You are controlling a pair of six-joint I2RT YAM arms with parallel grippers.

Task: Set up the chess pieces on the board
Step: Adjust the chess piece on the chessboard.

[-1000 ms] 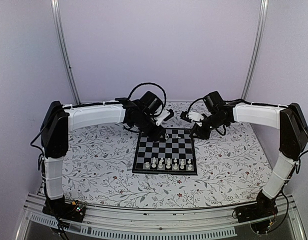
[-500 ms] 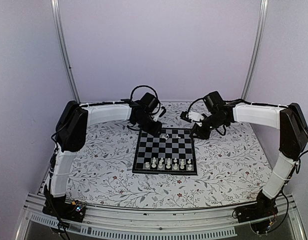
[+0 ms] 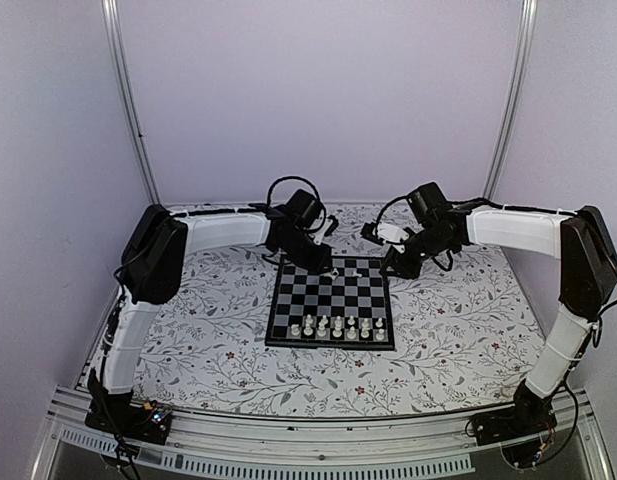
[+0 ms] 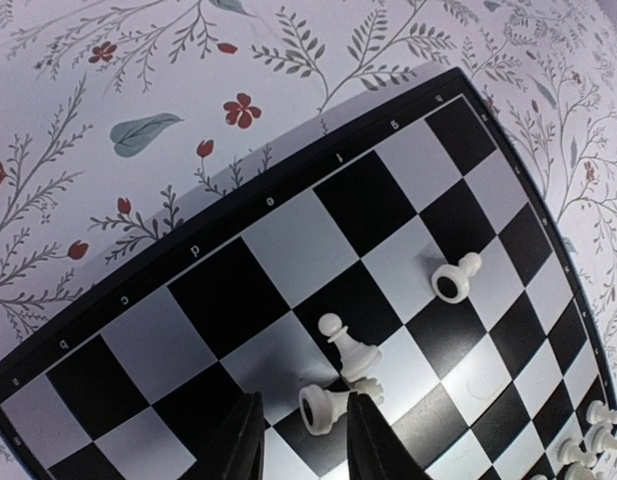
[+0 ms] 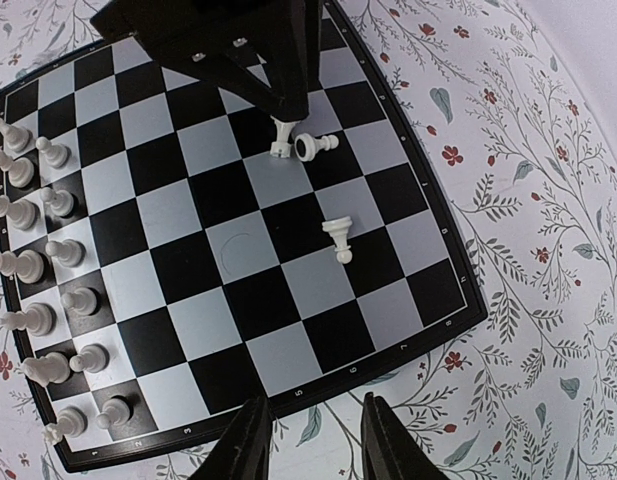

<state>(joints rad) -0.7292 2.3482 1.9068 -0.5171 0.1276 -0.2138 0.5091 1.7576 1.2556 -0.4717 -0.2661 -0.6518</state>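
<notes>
The board (image 3: 360,296) lies in the middle of the table. Several white chess pieces (image 3: 333,327) stand in a row along its near side. At the far edge a white piece (image 4: 328,405) lies on its side between the fingers of my left gripper (image 4: 306,440), which is open around it with a gap on one side. A second piece (image 4: 348,345) lies right beside it, and a third (image 4: 456,278) lies a few squares off. My right gripper (image 5: 316,440) hangs open and empty over the board's far right edge (image 5: 388,365).
The floral table surface (image 3: 208,330) surrounds the board on all sides. The left gripper body (image 5: 228,40) shows at the top of the right wrist view, over the two close pieces (image 5: 298,142).
The left arm has swung in, and its gripper has come down at the board's far edge around the lying piece, jaws slightly narrower. The right arm has not moved.
</notes>
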